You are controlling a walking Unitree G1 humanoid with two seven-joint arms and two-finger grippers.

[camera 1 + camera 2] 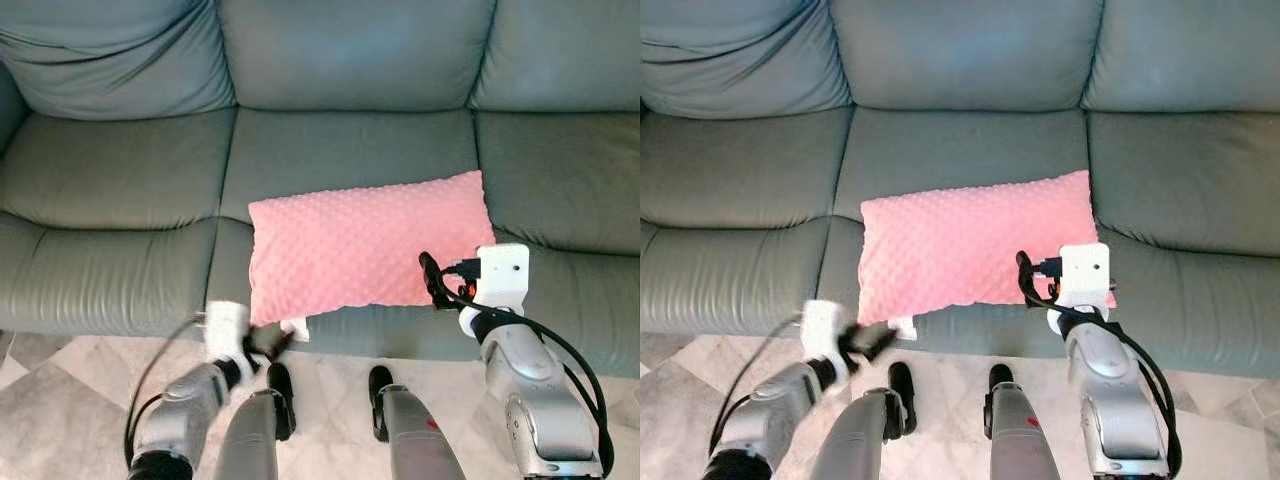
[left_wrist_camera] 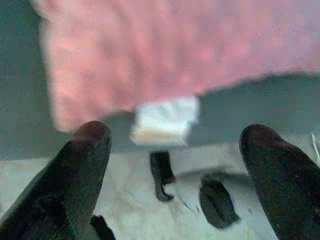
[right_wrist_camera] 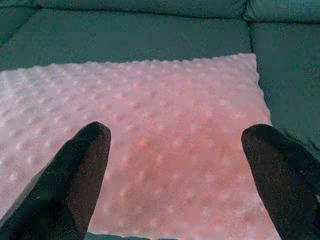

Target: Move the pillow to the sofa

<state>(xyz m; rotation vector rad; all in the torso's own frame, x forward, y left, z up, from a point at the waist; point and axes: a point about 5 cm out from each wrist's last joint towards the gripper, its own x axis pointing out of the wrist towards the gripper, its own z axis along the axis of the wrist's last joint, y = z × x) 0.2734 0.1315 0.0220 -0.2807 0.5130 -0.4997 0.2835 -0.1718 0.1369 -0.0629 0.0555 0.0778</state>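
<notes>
Pink pillow (image 1: pixel 365 245) lies on the sofa (image 1: pixel 140 170), both tools apparently open.

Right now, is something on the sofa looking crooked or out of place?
Only a little. The pink pillow lies flat on the middle seat of the sofa, slightly turned, with its front edge at the seat's front edge. Its white tag hangs over that edge. Nothing looks spilled or damaged.
</notes>
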